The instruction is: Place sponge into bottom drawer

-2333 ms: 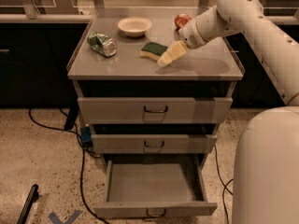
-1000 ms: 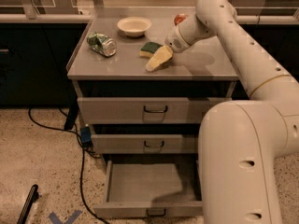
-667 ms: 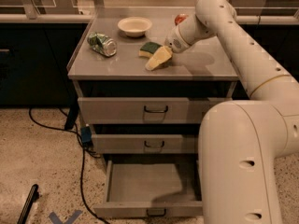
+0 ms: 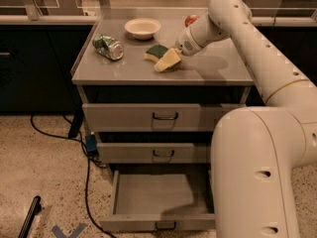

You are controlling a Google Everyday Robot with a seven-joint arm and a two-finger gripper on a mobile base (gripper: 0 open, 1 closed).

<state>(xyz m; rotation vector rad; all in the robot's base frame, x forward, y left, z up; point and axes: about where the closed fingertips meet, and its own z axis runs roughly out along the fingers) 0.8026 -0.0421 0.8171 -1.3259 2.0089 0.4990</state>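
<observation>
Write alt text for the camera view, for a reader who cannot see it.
The robot's gripper is low over the grey cabinet top, right at the green-and-yellow sponge lying there. The bottom drawer below stands pulled open; the middle drawer and top drawer are shut. A crushed green can and a pale bowl also sit on top.

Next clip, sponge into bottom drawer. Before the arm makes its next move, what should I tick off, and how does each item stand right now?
1. Bottom drawer pulled out: ok.
2. Sponge lying on the cabinet top, in plain view: ok.
3. Gripper down at the cabinet top, right beside the sponge: ok.
4. Sponge secured by the gripper: cannot tell.
5. Crushed can and bowl standing apart from the sponge: ok.
6. Sponge inside the bottom drawer: not ok, not yet done.
</observation>
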